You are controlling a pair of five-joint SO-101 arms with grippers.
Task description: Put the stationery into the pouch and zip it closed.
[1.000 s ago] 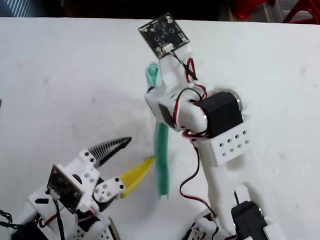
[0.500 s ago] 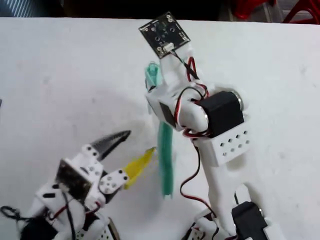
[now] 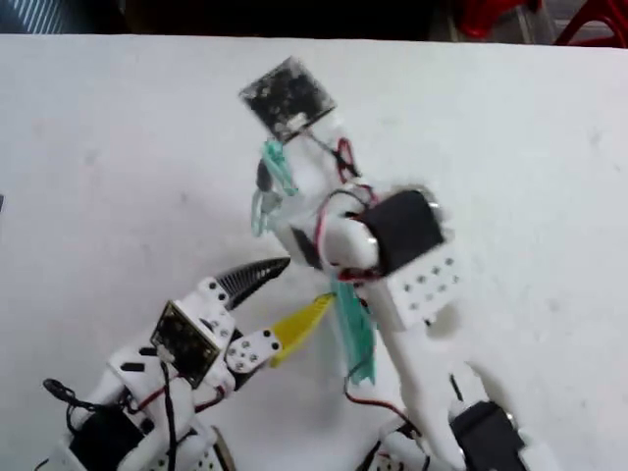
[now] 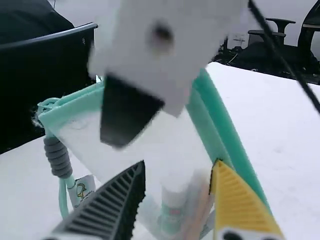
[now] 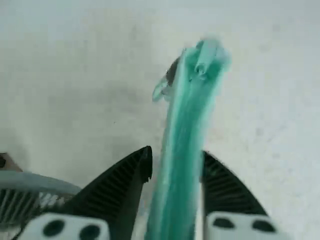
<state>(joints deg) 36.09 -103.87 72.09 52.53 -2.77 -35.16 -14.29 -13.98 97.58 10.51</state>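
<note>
One teal pouch clamped in right jaws, left jaws apart, one white table

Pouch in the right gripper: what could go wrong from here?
1. The right gripper pinches the pouch only at its thin edge, so it may slip or twist out.
2. The open left gripper stands very close; its yellow finger may bump the pouch or the other arm.
3. Stationery shows inside; whether the zip is closed I cannot tell, so it might spill.
</note>
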